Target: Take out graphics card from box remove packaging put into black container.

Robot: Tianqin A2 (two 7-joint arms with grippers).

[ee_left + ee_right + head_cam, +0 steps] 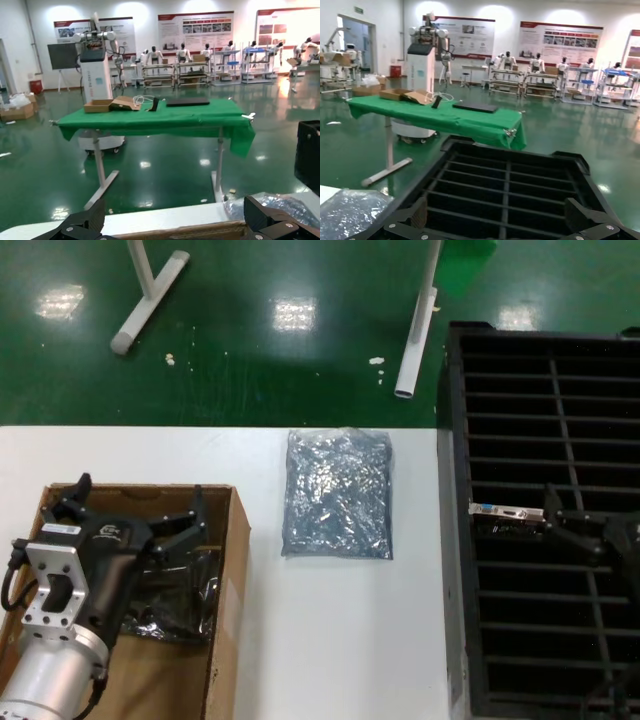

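The left gripper hangs inside the brown corrugated box at the near left of the white table, its black fingers spread wide apart and holding nothing, just above a dark, glossy, crinkled bag lying on the box floor. A small white mark shows on the gripper's black housing, too small to read. In the middle of the table lies the packaging, a rectangular grey-blue plastic bag with a shiny, wrinkled surface, flat and well apart from the box. To the right stands the black container, a plastic crate ribbed with thin parallel slats. Over its slots the right gripper is open and empty, and the graphics card stands in one of them, with the silver end bracket and blue port pointing toward the table. In the wrist views, wall posters in the hall behind carry text too far off to read.
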